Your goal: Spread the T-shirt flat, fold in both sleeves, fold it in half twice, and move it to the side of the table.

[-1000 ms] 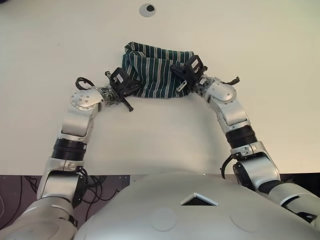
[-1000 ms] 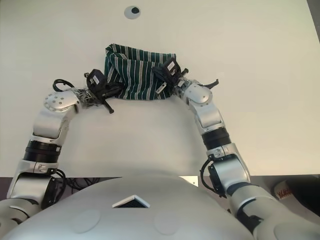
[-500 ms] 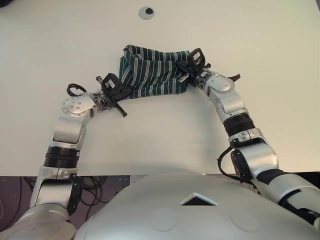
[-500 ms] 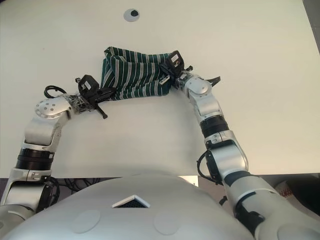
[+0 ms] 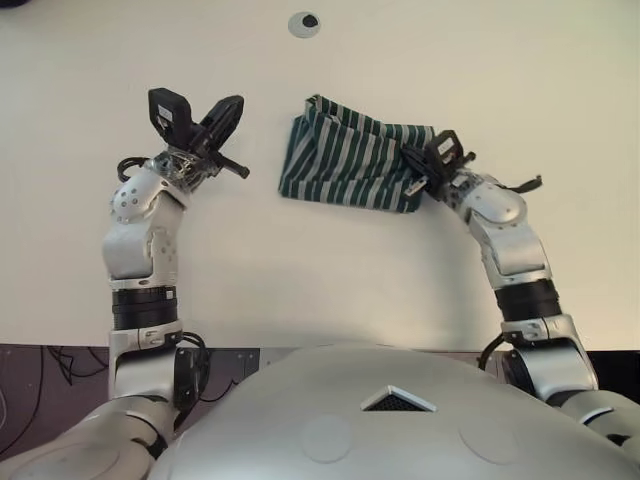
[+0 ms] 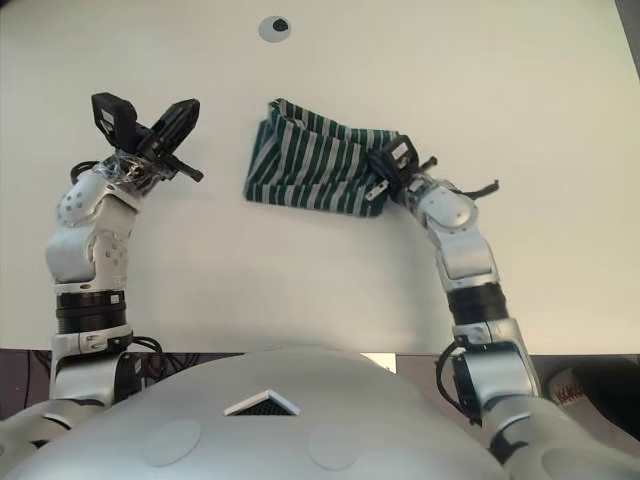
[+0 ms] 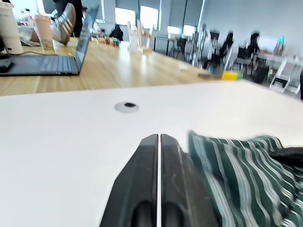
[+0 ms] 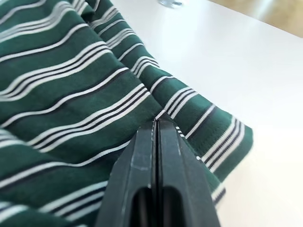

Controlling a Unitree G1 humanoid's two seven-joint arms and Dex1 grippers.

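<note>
White table (image 5: pixel 320 270) carries the folded T-shirt (image 5: pixel 345 165) right of centre, with its long axis running left to right. Your right gripper (image 5: pixel 420 172) sits closed on the shirt's right edge, apparently pinching fabric, so that arm is nearer. A pull rightward would take it to the table's side. Your left gripper (image 5: pixel 230 107), closed and empty, hangs raised well apart to the left. Beyond lie a cable grommet (image 5: pixel 303 22) and office desks.
</note>
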